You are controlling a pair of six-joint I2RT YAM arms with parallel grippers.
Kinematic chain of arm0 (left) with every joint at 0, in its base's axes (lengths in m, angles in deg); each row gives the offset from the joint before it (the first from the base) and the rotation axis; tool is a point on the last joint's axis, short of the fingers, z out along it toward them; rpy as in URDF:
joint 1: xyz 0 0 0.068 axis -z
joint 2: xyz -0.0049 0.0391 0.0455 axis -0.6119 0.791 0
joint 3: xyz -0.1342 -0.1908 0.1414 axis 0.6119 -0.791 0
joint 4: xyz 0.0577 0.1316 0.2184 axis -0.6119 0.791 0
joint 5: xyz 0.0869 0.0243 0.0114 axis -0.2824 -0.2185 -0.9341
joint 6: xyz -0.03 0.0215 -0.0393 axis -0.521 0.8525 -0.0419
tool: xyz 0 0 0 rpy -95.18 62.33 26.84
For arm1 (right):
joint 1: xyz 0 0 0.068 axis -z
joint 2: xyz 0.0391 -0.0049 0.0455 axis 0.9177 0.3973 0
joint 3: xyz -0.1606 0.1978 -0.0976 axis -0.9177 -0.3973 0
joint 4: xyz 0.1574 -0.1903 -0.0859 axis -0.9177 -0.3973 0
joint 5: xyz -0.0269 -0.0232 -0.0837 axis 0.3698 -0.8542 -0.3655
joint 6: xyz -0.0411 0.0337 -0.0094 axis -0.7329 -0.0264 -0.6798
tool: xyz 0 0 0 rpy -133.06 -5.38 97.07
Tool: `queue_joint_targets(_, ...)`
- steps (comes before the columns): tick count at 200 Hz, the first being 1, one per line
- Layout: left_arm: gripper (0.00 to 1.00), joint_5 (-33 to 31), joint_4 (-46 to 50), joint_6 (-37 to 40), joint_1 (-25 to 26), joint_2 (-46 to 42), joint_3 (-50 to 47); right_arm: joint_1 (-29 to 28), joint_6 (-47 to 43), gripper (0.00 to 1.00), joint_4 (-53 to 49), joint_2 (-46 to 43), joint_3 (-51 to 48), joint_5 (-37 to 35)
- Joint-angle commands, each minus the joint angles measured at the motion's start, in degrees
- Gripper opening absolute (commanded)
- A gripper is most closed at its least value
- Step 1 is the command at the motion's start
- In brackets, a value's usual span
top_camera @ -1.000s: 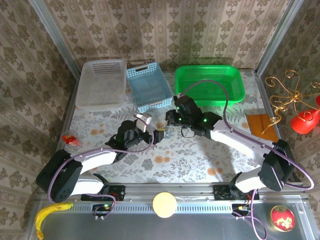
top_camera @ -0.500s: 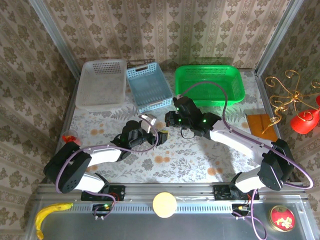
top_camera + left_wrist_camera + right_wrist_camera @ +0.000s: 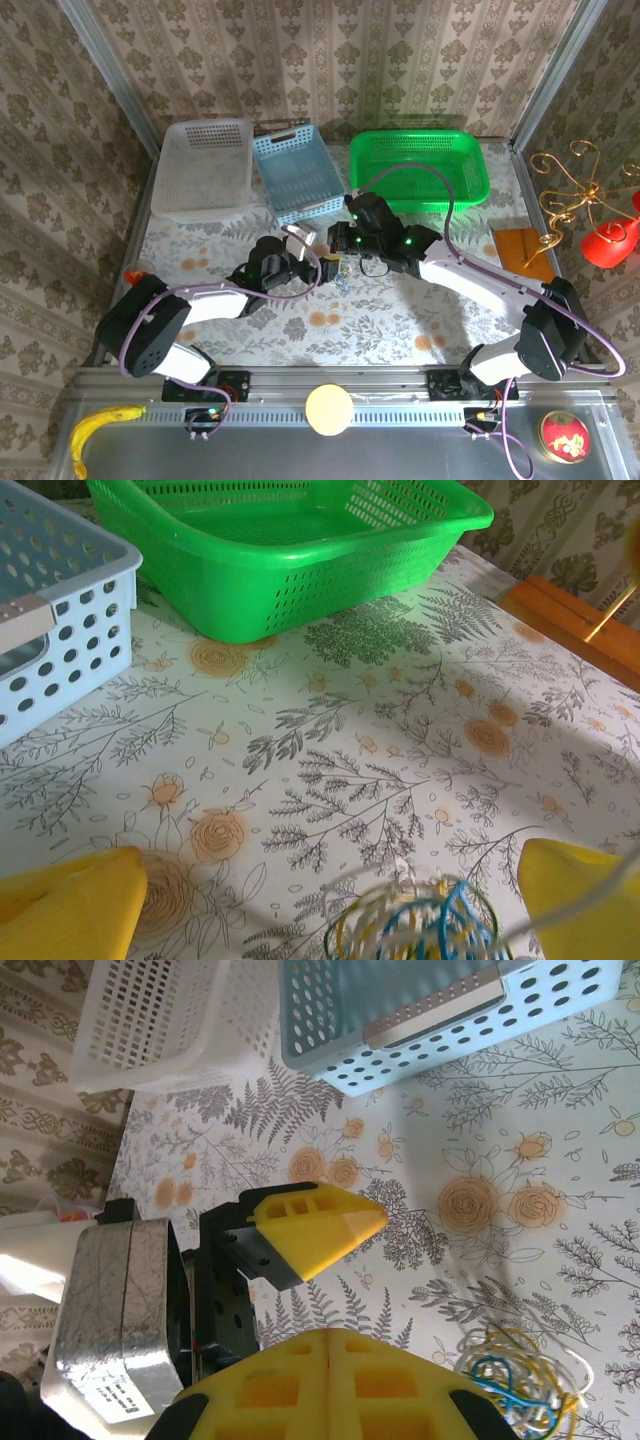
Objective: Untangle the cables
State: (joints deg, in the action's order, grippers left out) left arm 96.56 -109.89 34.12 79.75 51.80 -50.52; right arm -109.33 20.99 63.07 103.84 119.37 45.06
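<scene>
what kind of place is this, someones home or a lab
Most likely a robot test cell dressed up as a home: wallpaper panels set in a bare metal frame, robot arms bolted at the edge of a table with a floral cloth, and plastic baskets laid out.

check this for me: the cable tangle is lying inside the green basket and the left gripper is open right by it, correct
Not correct in one respect: the cable tangle hangs from the right gripper over the flowered table, in front of the green basket, not inside it. The left wrist view shows this. The left gripper is indeed open right by it, a finger on either side.
</scene>
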Motion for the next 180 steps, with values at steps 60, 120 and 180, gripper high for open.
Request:
queue_joint_targets(60, 0.57, 0.88, -5.47, 0.02, -0.11, 5.26, 1.13, -0.24, 1.83, 0.00, 1.76, -1.74, 2.38, 2.81)
queue_joint_targets(120, 0.33, 1.35, -12.07, -3.96, -3.55, 8.99, -3.02, 0.12, 2.90, 0.00, 1.77, -7.85, 7.14, 5.09)
queue_joint_targets(180, 0.33, 1.47, -16.57, -6.41, -4.85, 11.53, -5.53, 2.02, 4.12, 0.00, 1.84, -13.05, 12.33, 6.81)
